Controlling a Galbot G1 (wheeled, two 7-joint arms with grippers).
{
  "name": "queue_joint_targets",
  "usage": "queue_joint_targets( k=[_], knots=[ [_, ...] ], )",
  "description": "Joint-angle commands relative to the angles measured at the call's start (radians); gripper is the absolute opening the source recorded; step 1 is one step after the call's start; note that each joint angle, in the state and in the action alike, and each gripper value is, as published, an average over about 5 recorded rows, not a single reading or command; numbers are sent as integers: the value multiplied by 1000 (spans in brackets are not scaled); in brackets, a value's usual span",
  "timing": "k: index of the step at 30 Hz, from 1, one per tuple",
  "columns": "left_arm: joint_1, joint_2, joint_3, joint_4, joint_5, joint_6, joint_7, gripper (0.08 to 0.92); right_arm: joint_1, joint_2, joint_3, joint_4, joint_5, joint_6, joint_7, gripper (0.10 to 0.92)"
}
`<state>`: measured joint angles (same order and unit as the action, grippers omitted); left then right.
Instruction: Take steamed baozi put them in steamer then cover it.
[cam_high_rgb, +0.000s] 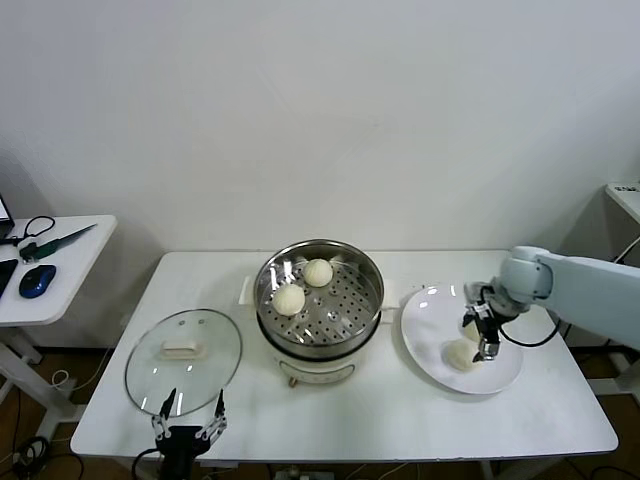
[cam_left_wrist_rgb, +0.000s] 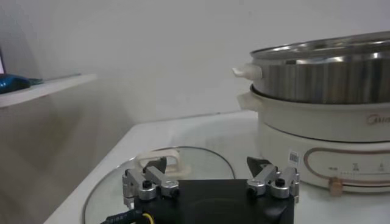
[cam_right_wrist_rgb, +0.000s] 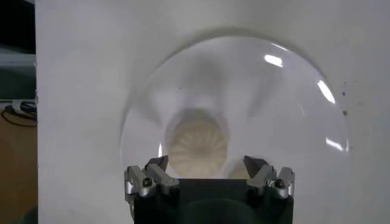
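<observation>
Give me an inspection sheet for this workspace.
Surface: white table.
Job's things: steamer at centre, two baozi on its tray; two more baozi on the plate; cover flat on the table, left of the steamer.
Clutter: nothing seen.
End effectors: right end effector open, over the plate's baozi; left end effector open, at the near edge by the cover.
Cables: black cable on the right wrist.
Surroundings: side table with mouse, far left.

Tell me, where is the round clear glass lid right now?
In the head view, the round clear glass lid lies flat on the white table, on the robot's left, beside the shiny steel steamer pot and just beyond the open left end effector.
</observation>
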<state>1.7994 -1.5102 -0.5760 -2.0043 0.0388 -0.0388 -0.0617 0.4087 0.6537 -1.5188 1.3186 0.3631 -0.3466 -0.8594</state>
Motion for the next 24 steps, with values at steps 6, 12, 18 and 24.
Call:
queue_joint_targets(
  k=[6, 12, 18, 24],
  knots=[
    [3, 0, 2, 1, 4, -1, 0, 823, -144, -3, 111, -27, -38, -25, 43, 822],
    [5, 0, 0, 0, 3, -1, -2, 823, -150, -4, 133, -26, -42, -31, 46, 744],
    [6, -1, -1, -4, 3, -2, -3, 823, -36, -11, 82, -8, -42, 18, -3, 635],
    [9, -2, 0, -7, 5, -3, -4, 823, 319, 65, -103, -23, -74, 238, -107, 632]
  ],
)
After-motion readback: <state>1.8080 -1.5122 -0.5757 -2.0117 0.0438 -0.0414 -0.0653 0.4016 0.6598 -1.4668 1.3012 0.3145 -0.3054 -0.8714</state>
